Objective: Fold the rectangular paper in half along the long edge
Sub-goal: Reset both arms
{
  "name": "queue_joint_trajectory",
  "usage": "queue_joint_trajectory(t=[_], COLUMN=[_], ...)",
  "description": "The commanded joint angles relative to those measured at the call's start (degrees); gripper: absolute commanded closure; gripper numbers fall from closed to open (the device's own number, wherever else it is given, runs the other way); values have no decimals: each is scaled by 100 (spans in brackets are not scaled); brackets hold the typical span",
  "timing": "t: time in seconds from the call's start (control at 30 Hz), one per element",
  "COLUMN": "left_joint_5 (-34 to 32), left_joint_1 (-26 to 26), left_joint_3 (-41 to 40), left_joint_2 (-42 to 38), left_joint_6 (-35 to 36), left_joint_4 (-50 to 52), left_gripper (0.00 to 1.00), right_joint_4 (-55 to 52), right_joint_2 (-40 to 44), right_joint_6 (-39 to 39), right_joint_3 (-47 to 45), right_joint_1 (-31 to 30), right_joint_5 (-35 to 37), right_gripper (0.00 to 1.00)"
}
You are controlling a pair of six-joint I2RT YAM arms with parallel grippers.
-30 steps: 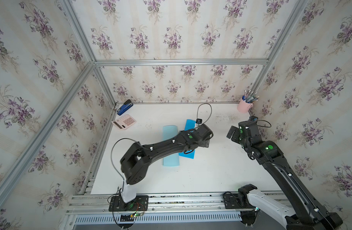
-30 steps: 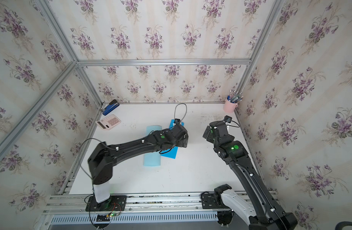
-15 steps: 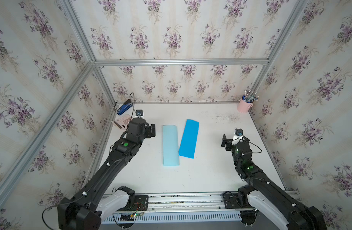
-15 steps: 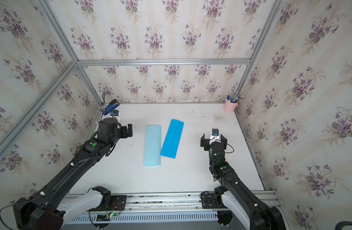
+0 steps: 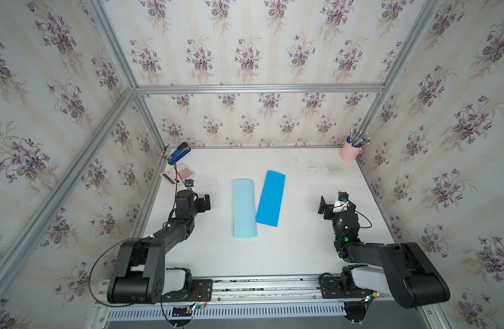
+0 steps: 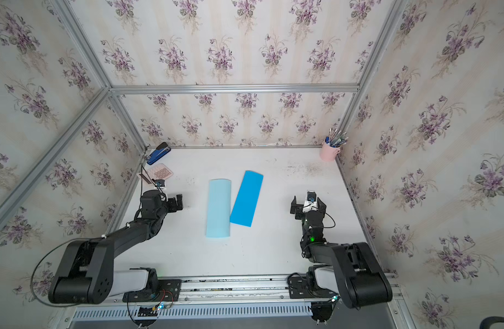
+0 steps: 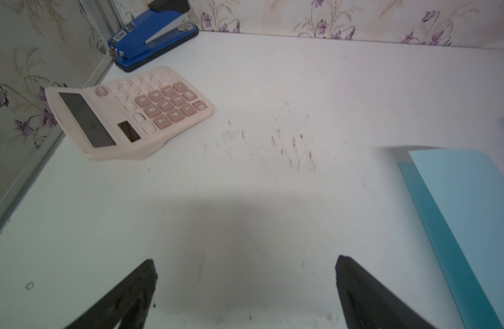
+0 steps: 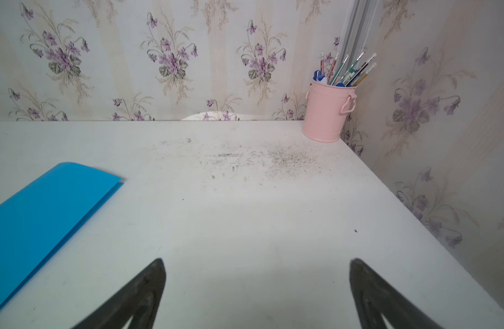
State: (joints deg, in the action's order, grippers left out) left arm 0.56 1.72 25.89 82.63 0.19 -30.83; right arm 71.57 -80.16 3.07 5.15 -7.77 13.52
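Note:
Two strips of paper lie side by side mid-table in both top views: a light blue paper [image 5: 244, 210] [image 6: 218, 209] and a brighter blue paper [image 5: 270, 199] [image 6: 246, 199], tilted, its near corner touching the light one. Both look folded: two layers show at the light blue paper's [image 7: 467, 216] edge and the brighter blue paper's [image 8: 43, 210] corner. My left gripper [image 5: 198, 200] [image 7: 245, 262] stands open and empty over bare table left of them. My right gripper [image 5: 335, 200] [image 8: 257, 262] is open and empty to their right.
A blue stapler [image 5: 178, 153] and a pink calculator [image 5: 178, 173] sit at the back left, close behind the left gripper. A pink cup of pens [image 5: 349, 152] stands in the back right corner. Walls close three sides; a metal rail [image 5: 259, 284] runs along the front.
The left arm has withdrawn from over the papers to the left side. The right arm has come down and back to the right side. Both papers lie where they were.

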Motion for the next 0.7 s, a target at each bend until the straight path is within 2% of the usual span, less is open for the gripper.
queue_joint_trajectory(t=[0.0,0.03,0.07,0.1,0.13,0.17,0.23,0.3,0.33,0.67], left_joint_5=[477,526,628,815,998,1038,1043,1034,1034,964], left_joint_1=[22,32,43,66,66,53,56,55,57,35], left_joint_3=[-11,-16,-69,18,40,62,35,60,52,86], left_joint_2=[250,298,333,266,335,341,331,312,308,372], left_joint_6=[169,193,232,281,364,379,386,386,386,377], left_joint_4=[-749,-942,-1064,-741,-839,-799,-849,-785,-780,-779], left_gripper=[0,0,0,0,0,0,0,0,0,0], right_joint_4=[1619,2226,1960,1005,631,749,9,455,160,303], right_joint_2=[-818,-1129,-1005,-718,-782,-925,-768,-869,-773,-823], right_joint_6=[-12,89,53,-11,-28,-72,-318,-286,-277,-239], right_joint_3=[43,-6,20,246,503,593,794,689,729,702], right_joint_1=[38,52,54,83,184,277,397,399,399,400], right_joint_5=[-318,-357,-373,-491,-804,-961,-815,-803,-885,-917], right_gripper=[0,0,0,0,0,0,0,0,0,0])
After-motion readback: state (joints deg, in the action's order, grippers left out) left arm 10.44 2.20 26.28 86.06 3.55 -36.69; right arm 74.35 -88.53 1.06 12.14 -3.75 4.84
